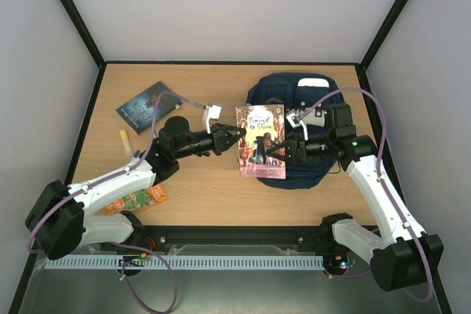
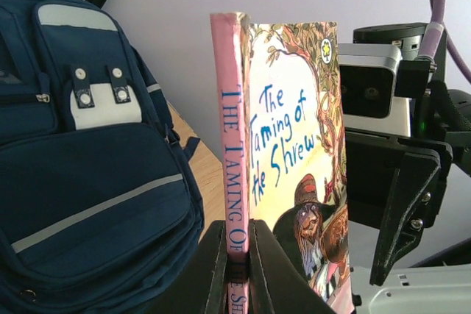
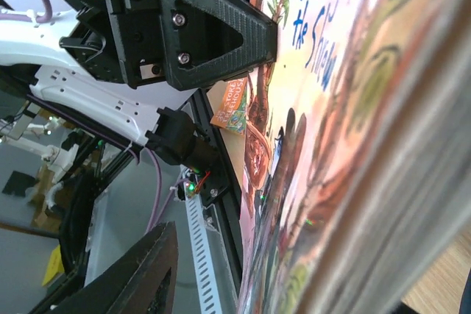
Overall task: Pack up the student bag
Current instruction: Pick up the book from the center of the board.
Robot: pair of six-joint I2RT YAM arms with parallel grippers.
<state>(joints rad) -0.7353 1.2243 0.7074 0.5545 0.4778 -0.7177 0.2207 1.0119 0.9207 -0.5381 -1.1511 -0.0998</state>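
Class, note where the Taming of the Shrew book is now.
Top view: the book is centre-frame, its spine clamped by the left gripper, overlapping the left edge of the student bag, the right gripper at its other side.

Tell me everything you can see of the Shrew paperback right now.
The paperback, The Taming of the Shrew, is thin and closed, with a pink spine and an illustrated yellow cover lettered in blue. It is held cover-up above the left side of the student bag. The left gripper clamps its spine edge. The right gripper is at the opposite edge, its one visible finger clear of the cover.
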